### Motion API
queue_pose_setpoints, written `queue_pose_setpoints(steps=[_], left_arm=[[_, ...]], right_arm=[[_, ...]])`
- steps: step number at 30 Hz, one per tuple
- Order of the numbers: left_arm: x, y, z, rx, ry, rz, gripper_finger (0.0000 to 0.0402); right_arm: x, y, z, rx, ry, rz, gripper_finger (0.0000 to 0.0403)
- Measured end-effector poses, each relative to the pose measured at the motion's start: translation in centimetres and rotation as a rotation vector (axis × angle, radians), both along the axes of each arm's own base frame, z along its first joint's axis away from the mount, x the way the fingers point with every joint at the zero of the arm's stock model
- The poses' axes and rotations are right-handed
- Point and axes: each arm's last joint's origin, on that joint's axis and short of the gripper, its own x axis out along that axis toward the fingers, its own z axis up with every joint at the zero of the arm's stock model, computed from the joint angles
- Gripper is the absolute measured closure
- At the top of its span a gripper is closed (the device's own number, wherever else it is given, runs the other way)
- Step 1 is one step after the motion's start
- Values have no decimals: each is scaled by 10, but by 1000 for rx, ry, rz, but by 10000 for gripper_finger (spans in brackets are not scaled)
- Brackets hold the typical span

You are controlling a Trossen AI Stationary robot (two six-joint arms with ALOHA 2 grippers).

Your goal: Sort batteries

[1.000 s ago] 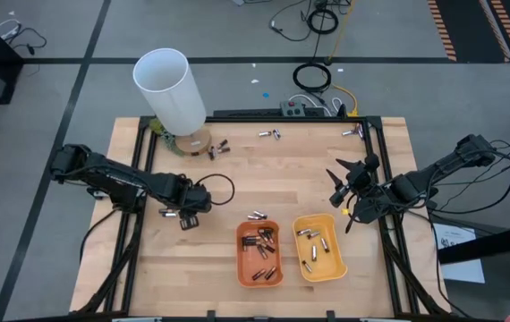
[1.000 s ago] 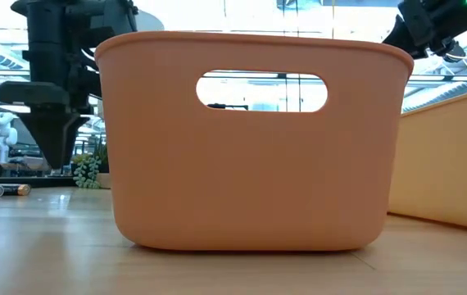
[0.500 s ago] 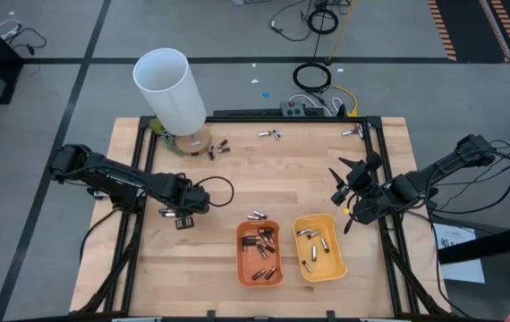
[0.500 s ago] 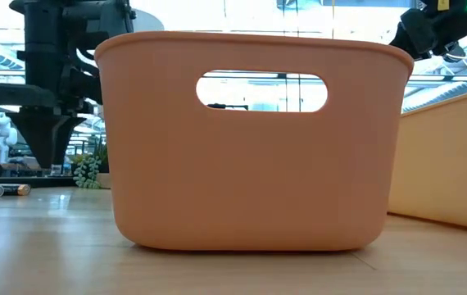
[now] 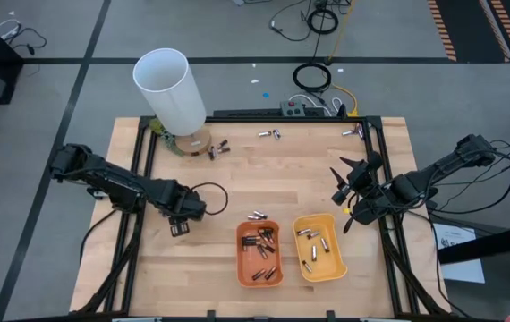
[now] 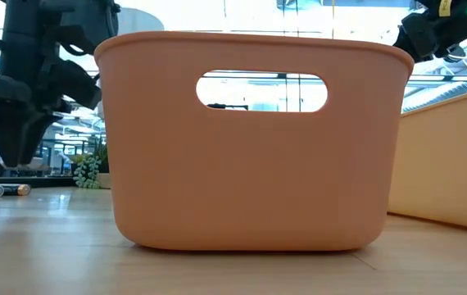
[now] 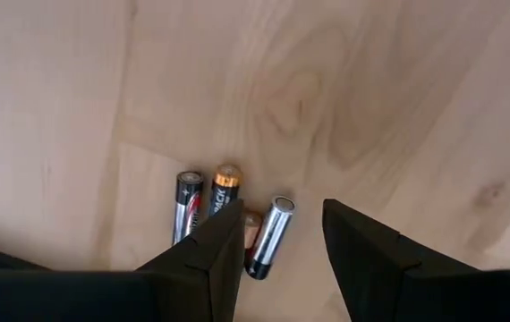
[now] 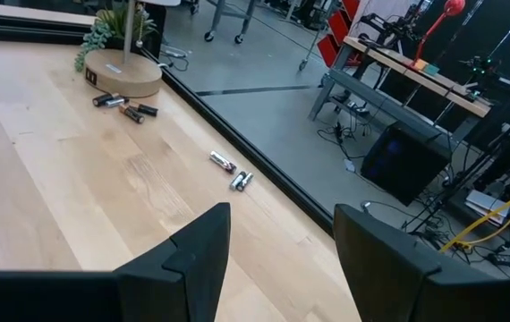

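Two small plastic trays are sitting side by side near the front edge of the wooden table (image 5: 264, 161). The orange tray (image 5: 259, 254) is holding a scatter of mostly dark batteries (image 5: 261, 247), and the yellow tray (image 5: 318, 246) just beside it is holding several silvery cells (image 5: 312, 250). A few loose cells (image 5: 256, 216) are lying on the wood just behind the orange tray's rim. More are lying at the far side of the table: a little group (image 5: 218, 148) beside the round wooden base under the tall white tube (image 5: 171, 89), a pair (image 5: 269, 134) near the middle of the back edge, and another (image 5: 352, 131) toward the far right corner. The left gripper (image 5: 182, 221) is hanging low over the table to the left of the orange tray, its jaws standing apart and gripping nothing. In its wrist view a cluster of batteries (image 7: 224, 211) is lying on the wood right at the fingertips (image 7: 226, 234), with one silvery cell (image 7: 270, 236) sitting in the gap between them; whether a finger is touching it cannot be told. The right gripper (image 5: 343, 182) is waiting raised behind the yellow tray near the table's right edge, jaws parted and empty.
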Motion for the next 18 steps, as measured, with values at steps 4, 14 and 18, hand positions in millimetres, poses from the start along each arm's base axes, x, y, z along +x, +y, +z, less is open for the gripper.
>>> queue_pose_setpoints(steps=[4, 14, 18], left_arm=[[-2, -6, -1, -1, -1, -33, 240], [-30, -6, -33, 10, 114, -70, 240], [-30, -6, -35, 3, 106, -100, 240]], right_arm=[[0, 0, 0, 3, -6, 0, 211], [1, 0, 0, 5, -8, 0, 211], [1, 0, 1, 3, -9, -1, 211]])
